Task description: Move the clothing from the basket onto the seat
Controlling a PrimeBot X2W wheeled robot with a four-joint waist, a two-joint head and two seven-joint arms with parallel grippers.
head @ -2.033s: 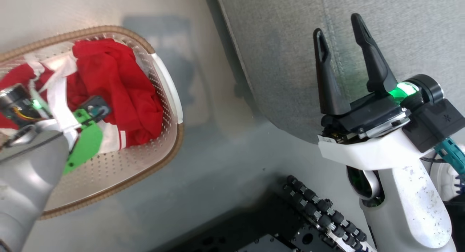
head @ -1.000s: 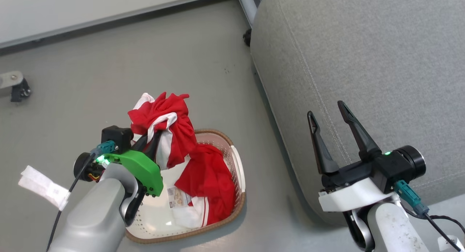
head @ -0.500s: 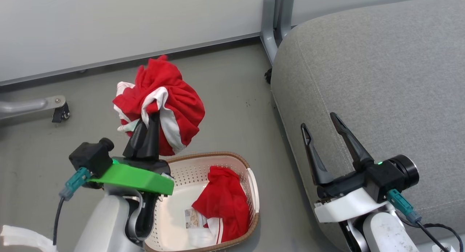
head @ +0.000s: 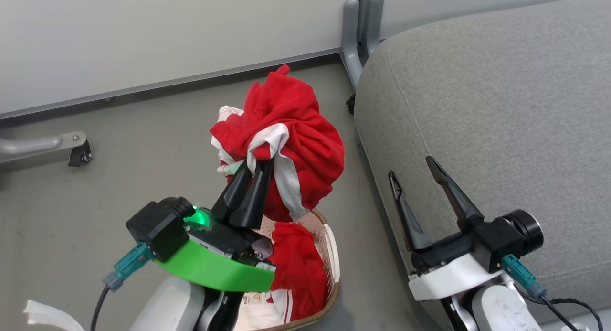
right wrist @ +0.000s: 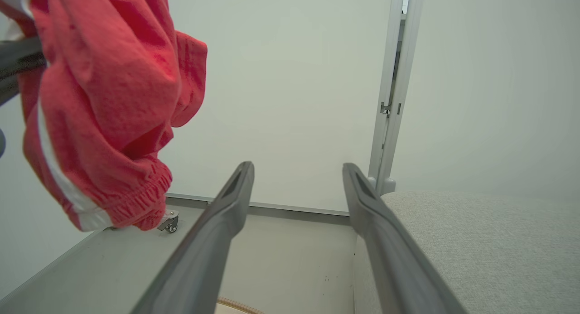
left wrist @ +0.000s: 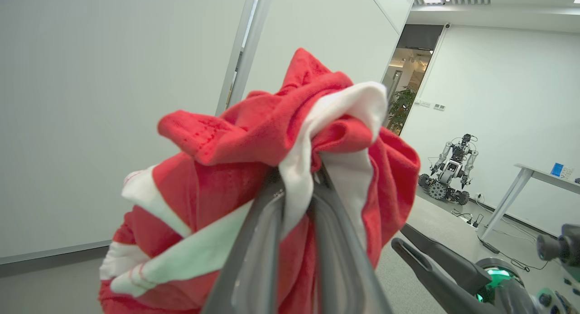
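**One piece up, none on the seat yet**

The clothing shows as 2 red lumps. No. 1, a bunched red bundle (head: pixel 291 130) w/ white bands, hangs in the air above the far end of the basket (head: pixel 334 254). It is clear of the rim and just left of the edge of the seat (head: pixel 501 106), not touching the cushion. The left fingers (head: pixel 258 192) are pinched narrow on it, w/ a white band squeezed between them in the left wrist view. No. 2, a second red piece (head: pixel 298 259), lies inside the basket against its right wall. White cloth w/ thin red stripes and a printed label sit beside it at the bottom; we can't tell if that belongs to no. 2 or is a 3rd item.

The right fingers (head: pixel 453 192) are spread wide, holding nothing, over the seat's front-left part. No red fabric lies on the part of the cushion we see.

Progress, as we judge it: 0 delivered, 1 in the air, at least 1 left in the basket. What's left is to carry the bundle right over the cushion, let go, then go back for the rest.

Count: 1 basket, on the grey floor (head: pixel 119 178) just beside the seat; 1 seat; 2 red pieces min.; 2 sets of fingers
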